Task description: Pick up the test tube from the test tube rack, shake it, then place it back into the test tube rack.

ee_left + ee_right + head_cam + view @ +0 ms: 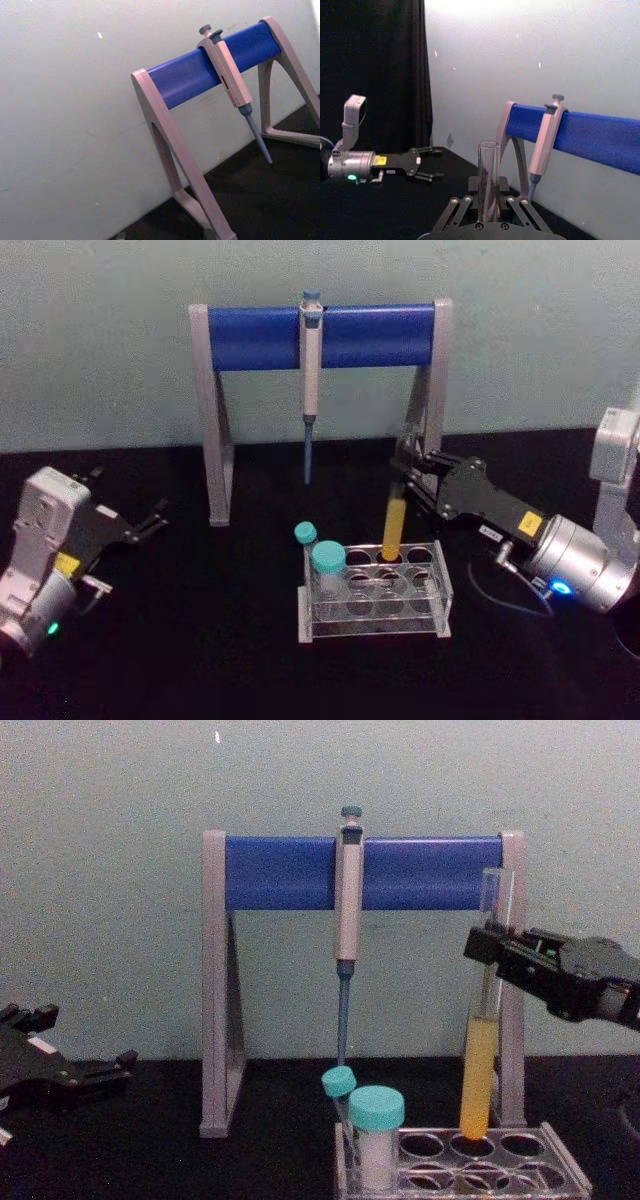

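My left gripper [150, 520] sits parked at left, fingers spread. Above the test tube rack [400, 622] (teal-capped tubes [328, 558] up front), the test tube [394, 525] hangs over the middle back hole, with the right gripper [405, 478] clenched on its bare upper glass. I'd keep travel strictly vertical, clear of the pipette stand [260, 337] behind.

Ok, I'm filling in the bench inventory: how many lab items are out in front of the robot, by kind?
Uncapped test tube, yellow liquid: 1
Teal-capped tubes: 2
Clear test tube rack: 1
Hanging pipette: 1
Grey-and-blue pipette stand: 1
Total: 6
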### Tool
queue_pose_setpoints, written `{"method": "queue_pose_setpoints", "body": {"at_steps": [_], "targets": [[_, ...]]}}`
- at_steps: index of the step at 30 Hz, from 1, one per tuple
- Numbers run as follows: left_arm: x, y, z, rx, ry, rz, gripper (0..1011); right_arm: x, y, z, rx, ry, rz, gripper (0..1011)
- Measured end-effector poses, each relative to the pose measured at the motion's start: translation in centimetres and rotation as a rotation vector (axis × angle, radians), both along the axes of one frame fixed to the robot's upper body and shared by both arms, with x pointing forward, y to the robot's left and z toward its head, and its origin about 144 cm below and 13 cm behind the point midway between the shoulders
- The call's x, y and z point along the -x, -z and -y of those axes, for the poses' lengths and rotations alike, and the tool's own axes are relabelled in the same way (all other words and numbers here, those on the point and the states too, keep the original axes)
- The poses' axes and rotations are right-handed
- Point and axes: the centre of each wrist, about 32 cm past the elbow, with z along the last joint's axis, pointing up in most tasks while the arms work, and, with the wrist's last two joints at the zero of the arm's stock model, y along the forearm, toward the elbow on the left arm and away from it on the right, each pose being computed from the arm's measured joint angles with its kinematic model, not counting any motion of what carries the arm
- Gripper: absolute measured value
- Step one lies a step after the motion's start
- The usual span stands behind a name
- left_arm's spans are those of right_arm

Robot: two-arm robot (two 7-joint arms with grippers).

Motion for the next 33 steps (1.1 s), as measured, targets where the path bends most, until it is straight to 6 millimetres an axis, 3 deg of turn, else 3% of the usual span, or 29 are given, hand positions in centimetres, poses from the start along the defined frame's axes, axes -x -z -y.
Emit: {"method": "queue_pose_setpoints", "body": {"at_steps": [33], "targets": [[0.0, 0.0, 0.0, 0.000, 0.000, 0.000, 1001, -0.9, 2.1, -0.5, 0.082, 0.017, -0.082, 221]]}}
